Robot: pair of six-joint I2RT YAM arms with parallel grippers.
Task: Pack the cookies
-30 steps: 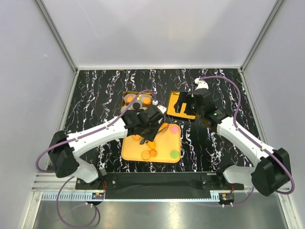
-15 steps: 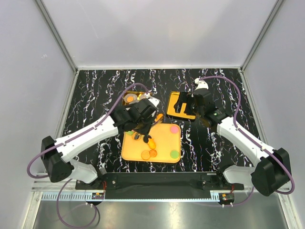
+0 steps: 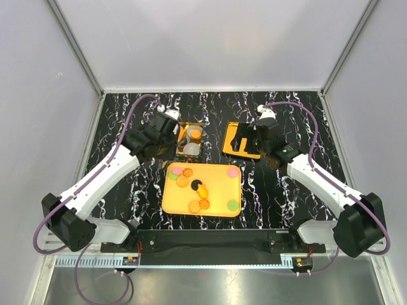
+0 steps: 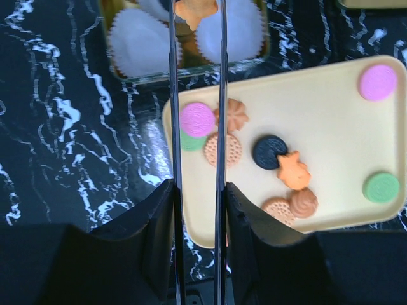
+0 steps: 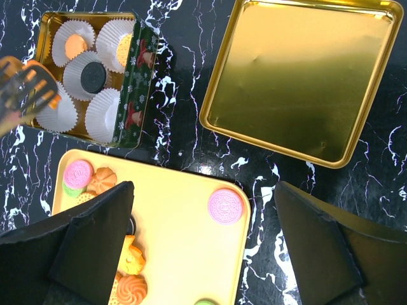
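My left gripper point(image 4: 198, 190) is shut on a pair of thin metal tongs point(image 4: 220, 95). The tongs pinch an orange star-shaped cookie point(image 4: 196, 11) above the cookie tin point(image 5: 137, 76) with white paper cups. In the top view the left gripper point(image 3: 168, 132) is at the tin's left side. Several cookies lie on the yellow tray point(image 4: 318, 114): pink point(image 4: 198, 119), black point(image 4: 269, 152), orange star point(image 4: 294, 171), green point(image 4: 381, 187). Cups in the tin hold an orange cookie point(image 5: 75, 44) and a black one point(image 5: 93, 76). My right gripper point(image 5: 203, 210) is open and empty, above the gold tin lid.
The gold tin lid point(image 5: 299, 76) lies upside down to the right of the tin, behind the tray; it also shows in the top view point(image 3: 245, 141). The tray point(image 3: 216, 197) sits in the near middle of the black marbled table point(image 3: 292, 121). White walls enclose the table.
My left arm has swung from over the tray back and left to the tin, carrying the tongs and the orange cookie. The right arm has barely moved.
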